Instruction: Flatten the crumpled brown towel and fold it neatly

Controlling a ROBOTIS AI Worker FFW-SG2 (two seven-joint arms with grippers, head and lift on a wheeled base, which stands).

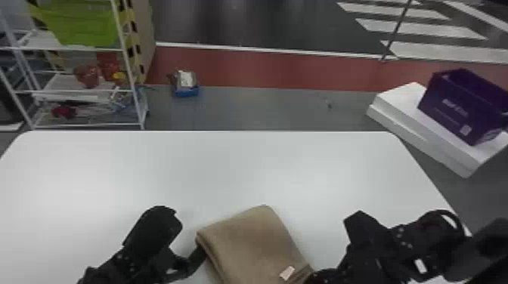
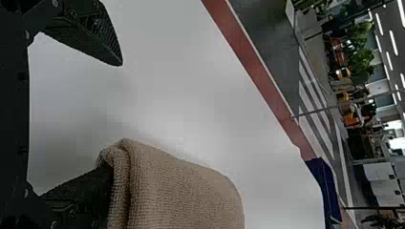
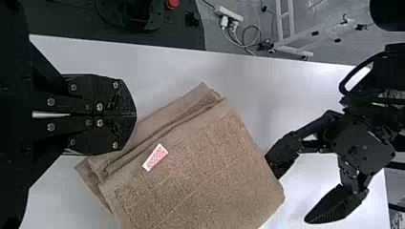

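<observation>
The brown towel [image 1: 257, 241] lies folded into a layered, slightly slanted pad near the table's front, a small pale tag at its lower right. My left gripper [image 1: 184, 241] stands open at its left side, one finger against the folded edge, the other out over bare table. In the left wrist view, that edge of the towel [image 2: 176, 191] hides one fingertip of the left gripper [image 2: 114, 125]. At the towel's lower right is my right gripper [image 1: 319, 276]. The right wrist view shows the right gripper [image 3: 135, 114] with fingertips together beside the stacked layers of the towel [image 3: 205, 176].
The white table [image 1: 189, 166] extends beyond the towel. Past its far left corner stands a white wire shelf [image 1: 81, 90] with a green bin. A purple box [image 1: 461, 105] rests on a white box off the right side, and a blue container [image 1: 186, 90] is on the floor.
</observation>
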